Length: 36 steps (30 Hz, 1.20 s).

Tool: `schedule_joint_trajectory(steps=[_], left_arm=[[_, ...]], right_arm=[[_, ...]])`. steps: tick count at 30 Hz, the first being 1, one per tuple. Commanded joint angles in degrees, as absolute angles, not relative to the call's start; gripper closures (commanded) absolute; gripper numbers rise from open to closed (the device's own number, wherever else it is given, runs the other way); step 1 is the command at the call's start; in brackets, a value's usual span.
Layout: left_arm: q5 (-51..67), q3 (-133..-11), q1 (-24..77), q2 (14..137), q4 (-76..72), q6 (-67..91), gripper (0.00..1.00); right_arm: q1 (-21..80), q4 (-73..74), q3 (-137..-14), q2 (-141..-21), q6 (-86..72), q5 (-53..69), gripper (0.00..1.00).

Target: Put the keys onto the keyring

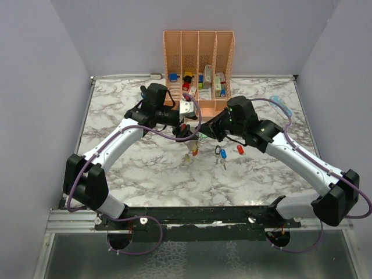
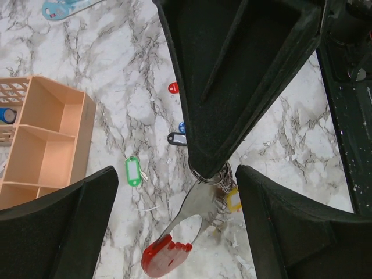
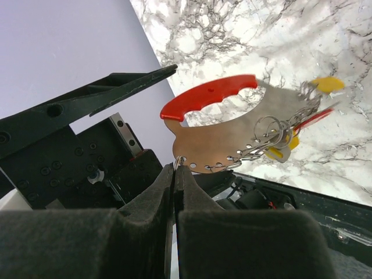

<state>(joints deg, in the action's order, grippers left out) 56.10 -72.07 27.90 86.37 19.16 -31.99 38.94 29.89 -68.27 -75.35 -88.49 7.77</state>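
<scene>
The keyring point(image 2: 197, 204) is a curved metal plate with a red grip and a row of holes carrying wire rings. It hangs above the table centre point(image 1: 190, 152). My right gripper point(image 3: 175, 165) is shut on a small ring at the plate's edge point(image 3: 232, 139). Its black fingers point(image 2: 232, 87) come down from above in the left wrist view. A yellow-headed key point(image 2: 232, 199) hangs from the rings. My left gripper point(image 2: 177, 180) is open, with one finger on each side of the plate. Green point(image 2: 132, 171), black point(image 1: 218, 150), blue point(image 1: 223, 154) and red point(image 1: 240, 149) keys lie on the marble.
The peach slotted organizer point(image 1: 199, 58) stands at the back centre, its low front tray point(image 2: 52, 133) close to my left gripper. A long light-blue tool point(image 1: 280, 103) lies at the back right. Grey walls close in both sides.
</scene>
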Motion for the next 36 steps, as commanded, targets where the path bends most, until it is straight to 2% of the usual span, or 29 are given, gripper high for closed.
schedule_joint_trajectory(steps=[1,5,8,16,19,30,36], left_arm=[[58.5,-74.3,28.4,86.8,18.7,-32.1,0.17],[59.0,-74.4,28.5,86.9,19.4,-33.1,0.25],[59.3,-74.4,28.6,86.9,19.9,-33.7,0.35],[59.6,-74.2,28.7,86.8,21.6,-35.5,0.67],[59.5,-74.2,28.7,86.8,21.8,-35.5,0.69],[58.9,-73.8,28.8,86.9,22.1,-36.0,0.66],[59.3,-74.4,28.8,86.9,22.1,-35.7,0.73]], right_arm=[[38.8,26.7,-67.8,-74.7,-90.0,8.3,0.99],[38.8,26.6,-67.4,-74.4,-90.5,8.6,0.99],[38.8,26.4,-66.6,-74.1,-91.1,8.8,0.99],[38.8,25.9,-66.3,-73.8,-91.9,9.1,0.99],[38.8,25.9,-66.3,-73.6,-91.9,8.8,0.99],[38.8,26.7,-65.6,-72.0,-92.2,7.8,0.99],[38.8,26.3,-65.6,-72.6,-92.2,8.6,0.99]])
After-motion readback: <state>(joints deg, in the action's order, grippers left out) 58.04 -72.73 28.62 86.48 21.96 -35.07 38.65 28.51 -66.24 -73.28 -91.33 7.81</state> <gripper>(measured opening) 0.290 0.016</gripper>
